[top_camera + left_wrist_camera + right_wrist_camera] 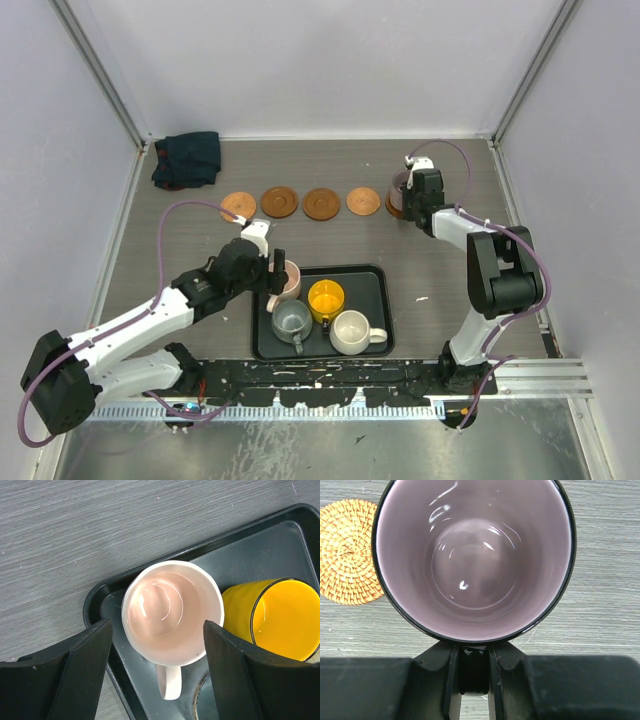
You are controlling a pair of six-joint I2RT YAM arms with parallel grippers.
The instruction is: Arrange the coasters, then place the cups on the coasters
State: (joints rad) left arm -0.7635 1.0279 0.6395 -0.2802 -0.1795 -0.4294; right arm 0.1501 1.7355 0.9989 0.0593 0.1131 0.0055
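The coasters [321, 203] are laid out in a neat row along the far side of the table [420, 270], four of them bare and in plain sight. The fifth, at the right end, shows only as a brown edge beneath the mauve cup [472, 555]. The right gripper [472, 655] is there too, fingers pinched tight on what looks like the cup's handle. Whether that cup has touched down on its coaster, I cannot tell.

So the arranging looks far from done, with one cup at its spot and four to go. The pink cup [172, 612], yellow cup [326, 298], grey cup [291, 320] and cream cup [350, 331] all sit in the black tray [378, 285].

Over to the left gripper [157, 630]: its jaws are spread wide and straddle the pink cup, one finger either side of the rim. There is no squeeze on it yet, and the handle points back toward the wrist.
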